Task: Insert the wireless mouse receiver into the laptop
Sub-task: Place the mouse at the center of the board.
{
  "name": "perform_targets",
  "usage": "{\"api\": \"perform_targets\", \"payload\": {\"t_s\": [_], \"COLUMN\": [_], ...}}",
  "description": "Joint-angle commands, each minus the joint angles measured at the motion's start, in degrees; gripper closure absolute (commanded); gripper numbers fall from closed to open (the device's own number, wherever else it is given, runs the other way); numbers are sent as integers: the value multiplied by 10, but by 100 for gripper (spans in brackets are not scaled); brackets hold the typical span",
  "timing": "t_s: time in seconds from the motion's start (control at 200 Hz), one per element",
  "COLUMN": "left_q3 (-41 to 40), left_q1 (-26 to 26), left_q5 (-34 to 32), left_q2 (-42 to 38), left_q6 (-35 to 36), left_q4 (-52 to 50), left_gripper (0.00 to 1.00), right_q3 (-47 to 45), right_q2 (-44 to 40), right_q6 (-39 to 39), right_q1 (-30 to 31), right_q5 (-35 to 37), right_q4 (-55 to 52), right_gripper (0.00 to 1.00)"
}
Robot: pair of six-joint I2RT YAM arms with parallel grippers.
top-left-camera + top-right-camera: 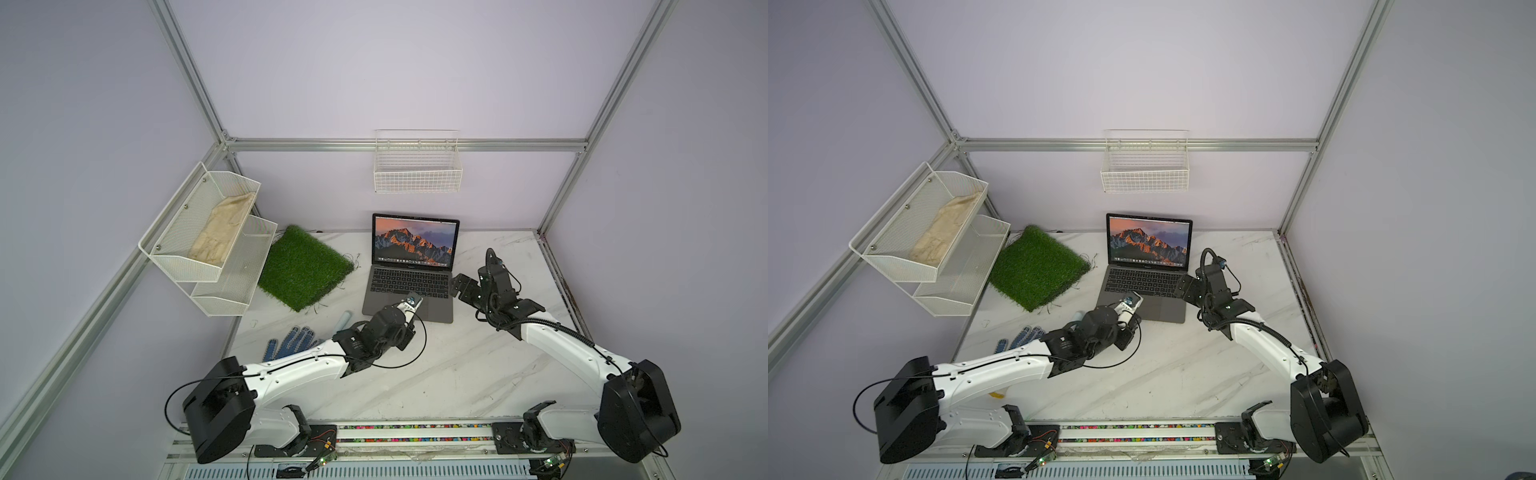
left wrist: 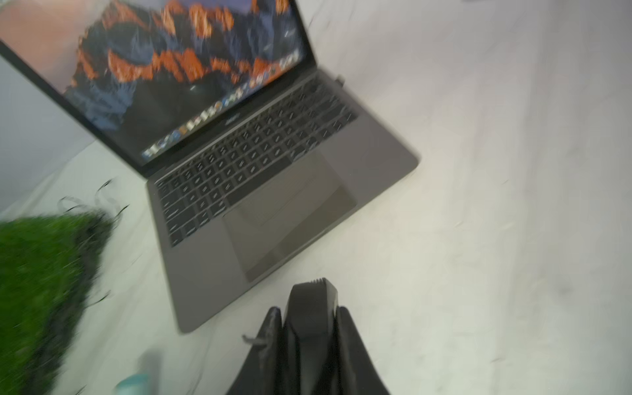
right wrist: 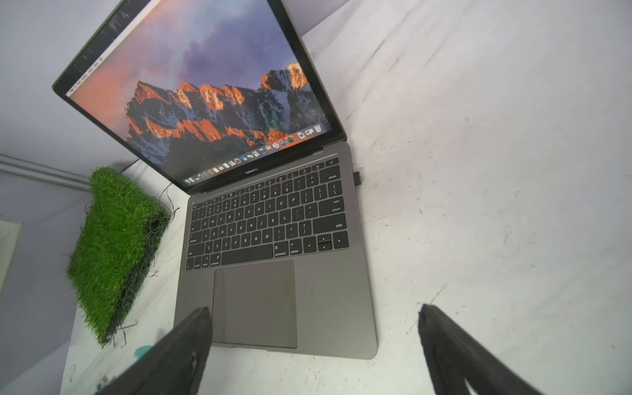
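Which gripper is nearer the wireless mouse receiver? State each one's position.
Right. The right gripper, open, hangs beside the laptop's right edge, where the wireless mouse receiver sticks out. The left gripper, shut, is at the laptop's front edge, farther away.

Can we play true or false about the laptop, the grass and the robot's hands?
The slim dark-grey metal laptop is shut. False: its lid stands open, with orange mountains on the screen.
The tiny dark mouse receiver stub sits at the laptop's side edge. True.
The right gripper is open and holds nothing. True.
The left gripper grips the square green grass mat. False: it is shut on a black flat piece; the mat lies beside the laptop.
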Motion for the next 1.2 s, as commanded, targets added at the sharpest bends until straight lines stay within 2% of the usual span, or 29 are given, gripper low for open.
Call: {"api": "perform_targets", "payload": {"t_s": [0.0,0.095,0.25,0.395,0.475,0.585,0.66,0.765,0.86,1.02,1.09,1.195], "left_q3": [49,64,115,124,127,112,107,104,108,134,133,107], "left_q1": [4,4,4,7,14,22,27,27,28,40,67,129], "left_q5": [-189,-210,-293,-311,-309,-295,-280,-184,-115,-74,-52,-38], "left_q2": [7,40,114,152,161,159,150,121,94,21,-39,-118], "left_q6": [8,-59,-205,-226,-235,-251,-268,-205,-170,-161,-161,-163], "left_q4": [-127,-207,-394,-399,-400,-405,-419,-387,-377,-376,-339,-255], "left_gripper": [100,100,100,100,95,81,64,36,19,7,0,0], "right_q3": [2,2,-2,-8,-8,-15,-20,-23,-23,-29,-40,-72], "right_q2": [-24,-35,-56,-69,-74,-90,-100,-113,-119,-108,-90,-63], "right_q6": [-13,-28,-49,-59,-63,-69,-77,-94,-118,-162,-183,-209], "right_q1": [-3,-6,-10,-13,-14,-15,-17,-23,-28,-40,-46,-59], "right_q5": [44,59,77,76,72,75,80,94,115,177,218,270], "right_q4": [46,50,59,77,76,75,75,75,76,76,89,130], "right_gripper": [3,3,3,3,3,3,3,3,3,3,3,3]}}
